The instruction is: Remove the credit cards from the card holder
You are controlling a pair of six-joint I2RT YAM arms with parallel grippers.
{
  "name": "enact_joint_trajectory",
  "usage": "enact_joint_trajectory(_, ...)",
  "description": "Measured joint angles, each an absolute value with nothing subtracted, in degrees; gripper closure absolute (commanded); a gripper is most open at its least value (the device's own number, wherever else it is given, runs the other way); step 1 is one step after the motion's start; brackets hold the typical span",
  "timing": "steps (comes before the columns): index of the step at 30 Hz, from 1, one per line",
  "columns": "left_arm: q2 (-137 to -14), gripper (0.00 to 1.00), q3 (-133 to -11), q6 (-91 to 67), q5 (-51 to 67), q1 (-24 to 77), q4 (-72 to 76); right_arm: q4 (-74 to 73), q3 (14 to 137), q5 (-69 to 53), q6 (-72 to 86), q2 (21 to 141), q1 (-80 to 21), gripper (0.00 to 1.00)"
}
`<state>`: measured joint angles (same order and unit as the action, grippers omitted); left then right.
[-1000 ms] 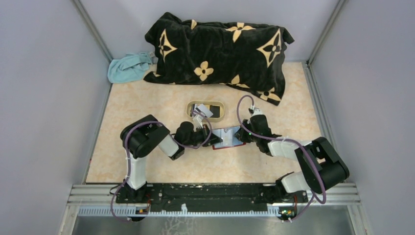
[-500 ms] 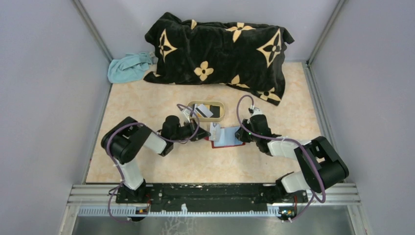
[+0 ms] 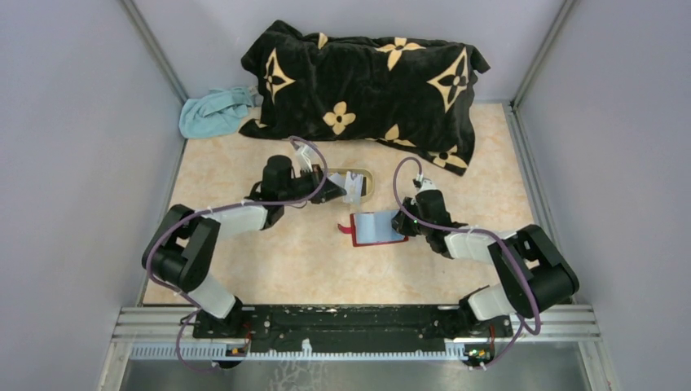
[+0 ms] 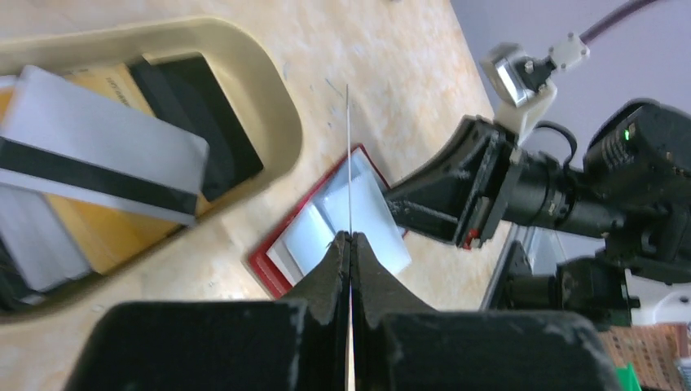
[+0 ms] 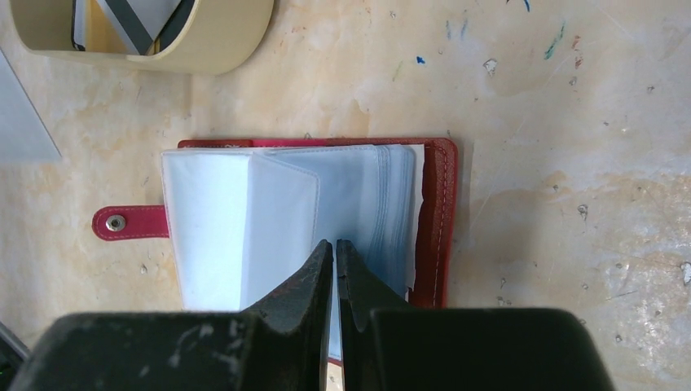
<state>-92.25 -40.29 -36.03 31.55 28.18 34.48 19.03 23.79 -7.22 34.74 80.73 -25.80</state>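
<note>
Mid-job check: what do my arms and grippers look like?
The left arm and right arm have bulky black joints, white links and looping purple cables. The left gripper and right gripper each have two black tapered fingers. A green light glows on the right wrist.

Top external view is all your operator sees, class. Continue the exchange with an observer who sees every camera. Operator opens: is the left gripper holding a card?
Observer: Yes. The left wrist view shows the left gripper shut on a thin card, seen edge on.
Operator: What's in the tray?
Observer: The tray holds a white card with a black stripe, a black card and an orange-yellow card.
Operator: And the right gripper?
Observer: The right gripper presses its shut fingertips on the open card holder's pale sleeves.
</note>
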Motion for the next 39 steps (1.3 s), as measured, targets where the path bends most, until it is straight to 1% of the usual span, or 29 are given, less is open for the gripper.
enact_joint_trajectory(7,-96.0,1.00,-51.6,-32.3,31.9,23.6,22.2,19.0,24.5,-7.3,34.7,81.5,-25.8,0.93)
enact_joint_trajectory(15,-102.1,1.00,-56.0,-28.9,31.4,22.1,13.0,20.5,24.5,-7.7,34.7,82.4,-25.8,0.93)
enact_joint_trajectory(39,-108.0,1.00,-61.3,-29.0,33.2,20.8,11.9,23.2,24.4,-9.7,34.7,84.0,-24.8,0.94)
